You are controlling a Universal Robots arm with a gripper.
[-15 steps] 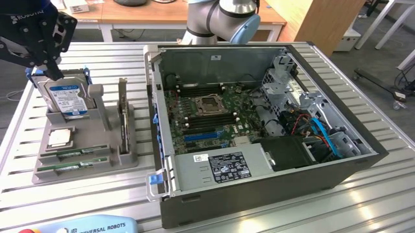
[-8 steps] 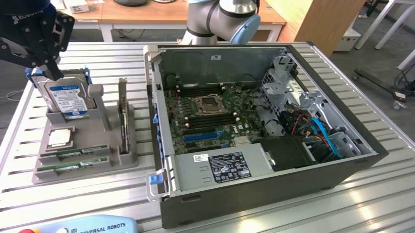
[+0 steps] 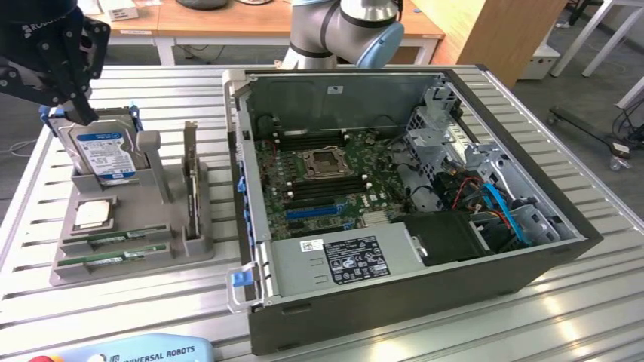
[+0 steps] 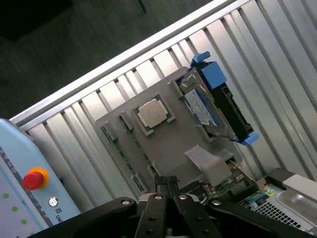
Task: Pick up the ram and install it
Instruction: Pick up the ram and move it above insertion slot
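Two ram sticks [image 3: 113, 241] lie flat in slots at the near end of a grey holder [image 3: 161, 249], at the exterior view's left; each is thin and green. In the wrist view one ram stick [image 4: 114, 141] shows as a thin green strip along the holder's [image 4: 183, 139] edge. My black gripper [image 3: 83, 113] hangs high above the holder, off to the side of the hard drive [image 3: 101, 151]. Its fingers are shut with nothing between them, and in the wrist view the gripper [image 4: 167, 182] points down at the holder.
The holder also carries a square silver processor [image 3: 93, 213] and a thin board standing on edge [image 3: 191, 177]. An open computer case [image 3: 563, 241] with its motherboard [image 3: 322, 177] fills the exterior view's right. A teach pendant [image 3: 141, 351] lies at the front edge of the slatted table.
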